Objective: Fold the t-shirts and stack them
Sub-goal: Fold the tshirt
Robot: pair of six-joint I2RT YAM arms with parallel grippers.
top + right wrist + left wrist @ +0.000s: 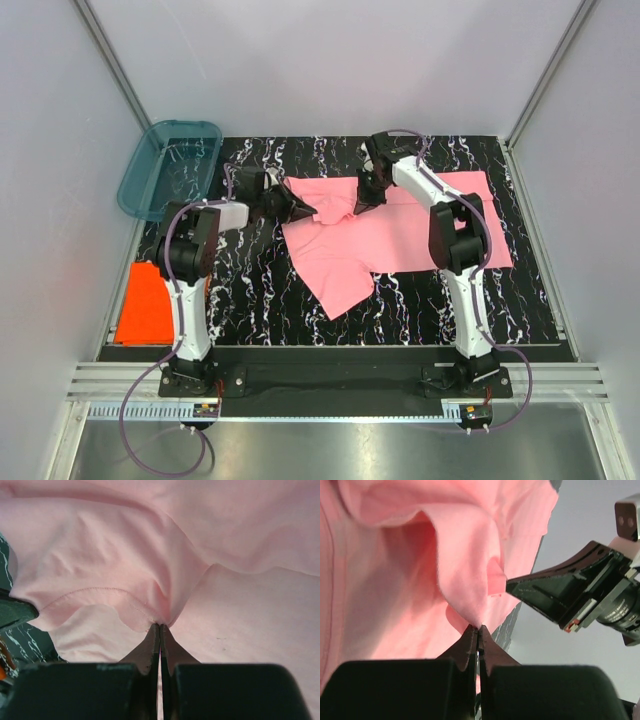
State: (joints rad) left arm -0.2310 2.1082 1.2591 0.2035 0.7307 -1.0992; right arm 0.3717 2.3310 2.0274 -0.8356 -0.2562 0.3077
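Note:
The light pink t-shirt (400,235) lies spread over the black marbled table (250,290), with one bunched part lifted at its back left. My left gripper (300,210) is shut on a pinch of that cloth; the left wrist view shows its tips (479,627) closed on a hanging fold of the pink shirt (395,580). Just to its right, my right gripper (362,195) is also shut on the shirt, its tips (160,626) pinching a hemmed edge of the pink cloth (150,555). The two grippers sit close together. The orange-red t-shirt (145,303) lies folded flat at the table's left edge.
A teal see-through tub (170,168) stands at the back left corner. White walls with metal rails close in the table on the left, back and right. The right gripper (509,586) shows side-on in the left wrist view, very near the left one.

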